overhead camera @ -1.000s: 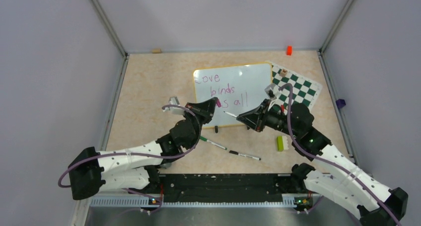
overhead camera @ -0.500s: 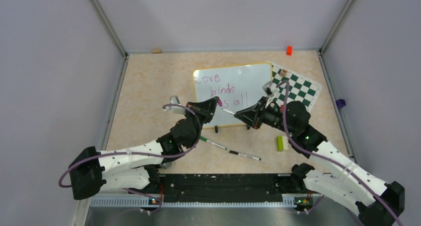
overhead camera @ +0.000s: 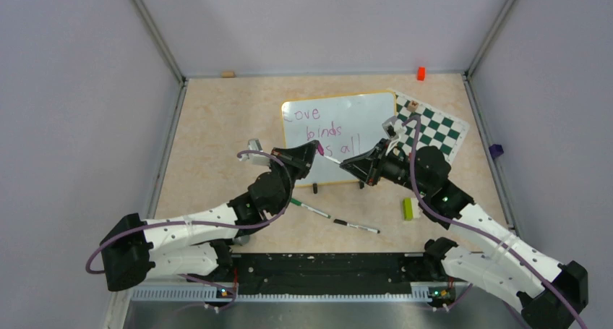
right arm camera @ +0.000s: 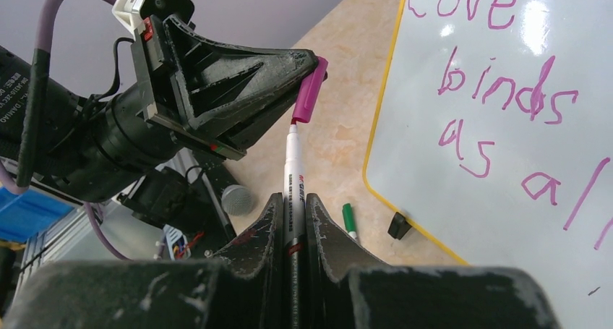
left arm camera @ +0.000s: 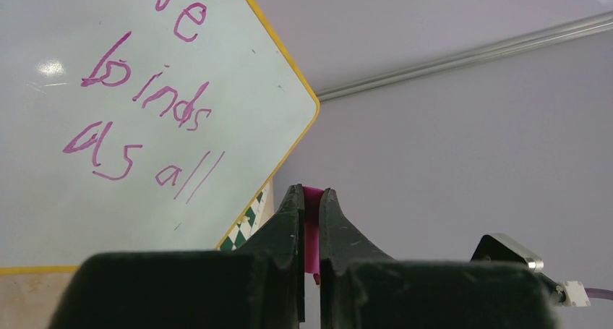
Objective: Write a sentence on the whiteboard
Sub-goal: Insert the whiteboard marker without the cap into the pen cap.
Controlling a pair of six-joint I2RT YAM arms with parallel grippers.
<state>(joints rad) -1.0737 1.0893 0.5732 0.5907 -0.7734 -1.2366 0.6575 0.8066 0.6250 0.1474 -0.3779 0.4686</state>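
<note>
The whiteboard [overhead camera: 347,119] with an orange-yellow frame lies mid-table and bears the purple sentence [overhead camera: 329,132] "Love binds as all" in three lines. It also shows in the left wrist view [left arm camera: 144,126] and the right wrist view [right arm camera: 506,126]. My right gripper [overhead camera: 344,165] is shut on a white marker [right arm camera: 294,177]. My left gripper [overhead camera: 315,148] is shut on the magenta cap [right arm camera: 309,90], also seen between its fingers [left arm camera: 312,228]. The marker's tip enters the cap's open end, above the board's near edge.
A green-and-white chess mat [overhead camera: 431,126] lies right of the board. Two more markers [overhead camera: 311,210] [overhead camera: 356,226] lie near the front, with a yellow-green block [overhead camera: 408,208] to the right. An orange block [overhead camera: 420,73] and a small wooden block [overhead camera: 228,74] sit at the back wall.
My right gripper has moved left with the marker until its tip meets the cap in my left gripper. The left arm has hardly moved.
</note>
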